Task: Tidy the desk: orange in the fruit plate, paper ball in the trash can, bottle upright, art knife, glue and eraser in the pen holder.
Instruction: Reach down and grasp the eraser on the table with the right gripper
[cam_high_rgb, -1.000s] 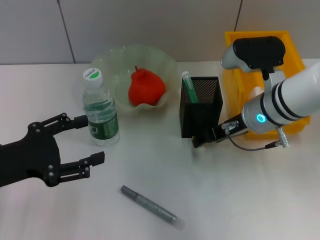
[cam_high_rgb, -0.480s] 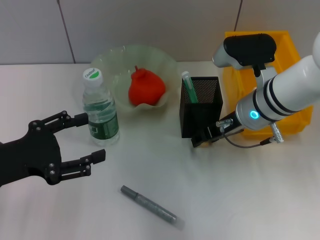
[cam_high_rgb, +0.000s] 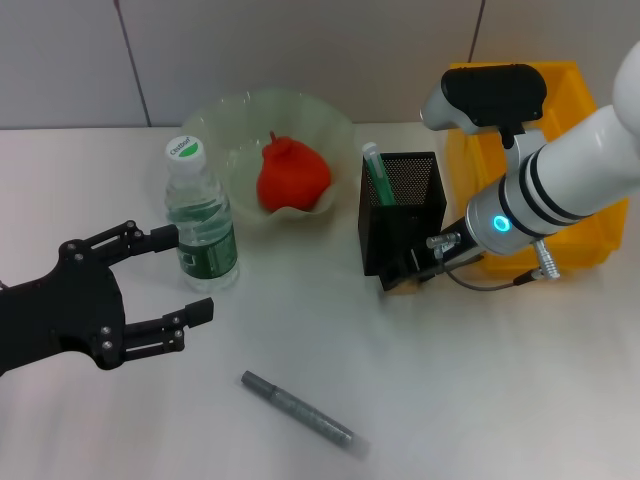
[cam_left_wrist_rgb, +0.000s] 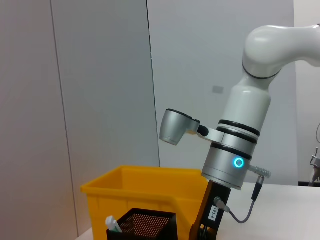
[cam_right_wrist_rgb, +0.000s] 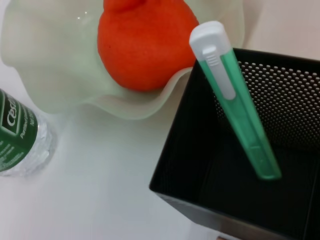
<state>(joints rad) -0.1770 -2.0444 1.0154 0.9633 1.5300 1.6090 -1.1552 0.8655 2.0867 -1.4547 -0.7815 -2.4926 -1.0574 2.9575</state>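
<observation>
The orange (cam_high_rgb: 293, 176) lies in the pale fruit plate (cam_high_rgb: 225, 125). To the plate's left the bottle (cam_high_rgb: 201, 217) stands upright. A green art knife (cam_high_rgb: 378, 173) leans inside the black mesh pen holder (cam_high_rgb: 402, 212), also seen close up as knife (cam_right_wrist_rgb: 235, 97) and holder (cam_right_wrist_rgb: 180, 165). A grey glue stick (cam_high_rgb: 297, 409) lies on the table nearer me. My right gripper (cam_high_rgb: 405, 280) hangs just above the holder's front right corner, closing on a small tan eraser (cam_high_rgb: 406, 288). My left gripper (cam_high_rgb: 185, 275) is open beside the bottle, not touching it. The paper ball is out of view.
A yellow trash can (cam_high_rgb: 585, 120) stands right of the pen holder, behind my right arm (cam_left_wrist_rgb: 235, 150). A grey wall runs along the back of the white table (cam_high_rgb: 480, 400).
My right arm has shifted a little to the left, bringing its gripper closer to the pen holder's front corner. The left arm has not moved.
</observation>
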